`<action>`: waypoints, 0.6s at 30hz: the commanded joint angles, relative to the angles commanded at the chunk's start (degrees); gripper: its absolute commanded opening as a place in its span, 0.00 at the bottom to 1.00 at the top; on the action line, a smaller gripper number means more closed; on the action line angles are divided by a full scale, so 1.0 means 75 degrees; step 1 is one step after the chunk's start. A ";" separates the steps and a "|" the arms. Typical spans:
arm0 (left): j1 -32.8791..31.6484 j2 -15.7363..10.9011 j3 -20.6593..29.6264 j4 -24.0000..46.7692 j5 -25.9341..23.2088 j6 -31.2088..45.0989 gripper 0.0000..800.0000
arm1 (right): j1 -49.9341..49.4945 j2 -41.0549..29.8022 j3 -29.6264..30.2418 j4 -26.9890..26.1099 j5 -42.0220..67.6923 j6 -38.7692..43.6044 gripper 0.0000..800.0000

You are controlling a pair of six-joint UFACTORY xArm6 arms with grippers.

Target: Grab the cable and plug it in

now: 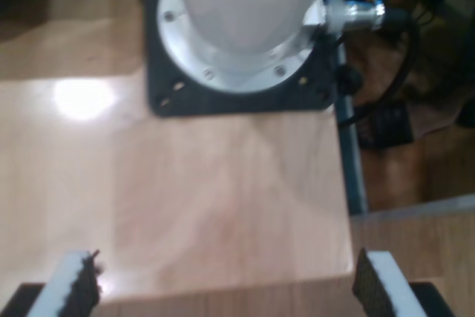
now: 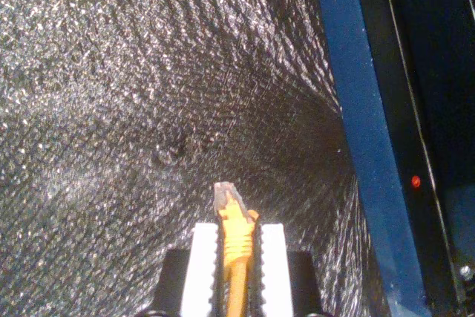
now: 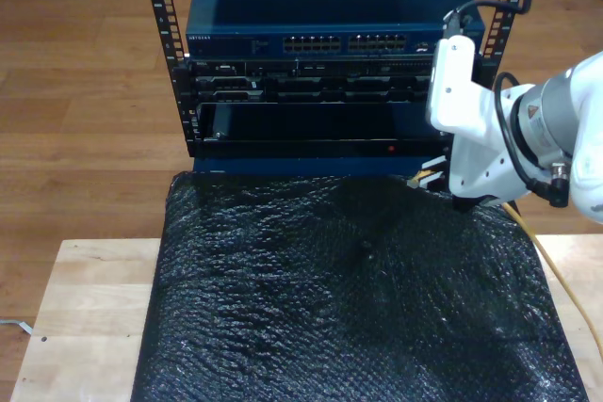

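The cable [image 2: 236,246] is orange-yellow, and its clear plug [image 2: 224,194] sticks out past the white fingertips [image 2: 204,261] of my second gripper [image 2: 237,261], which is shut on it. In the exterior view my second gripper [image 3: 427,177] hangs at the right, low over the far edge of the black mat [image 3: 311,298], just in front of the rack. From there the cable [image 3: 558,275] trails down the exterior view's right side. My first gripper [image 1: 226,287] is open over a wooden table [image 1: 223,206], nothing between its pads [image 1: 375,283].
A blue network switch [image 3: 330,21] with rows of ports [image 3: 344,43] sits on top of the rack, with dark units below it. A blue rack edge [image 2: 360,131] runs beside the mat. A white arm base [image 1: 249,20] on a black plate stands ahead of my first gripper.
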 joint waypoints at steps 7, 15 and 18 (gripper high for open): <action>0.0000 -0.0316 0.0961 0.0340 -0.0457 0.0164 1.00 | -0.0023 -0.0035 0.0012 -0.0047 0.0000 0.0000 0.00; 0.0094 -0.0316 0.1618 0.0328 -0.1207 0.0164 1.00 | -0.0012 -0.0070 0.0000 -0.0047 0.0059 0.0012 0.00; 0.0105 -0.0363 0.1969 0.0328 -0.1852 0.0199 1.00 | -0.0012 -0.0070 0.0000 -0.0047 0.0059 0.0000 0.00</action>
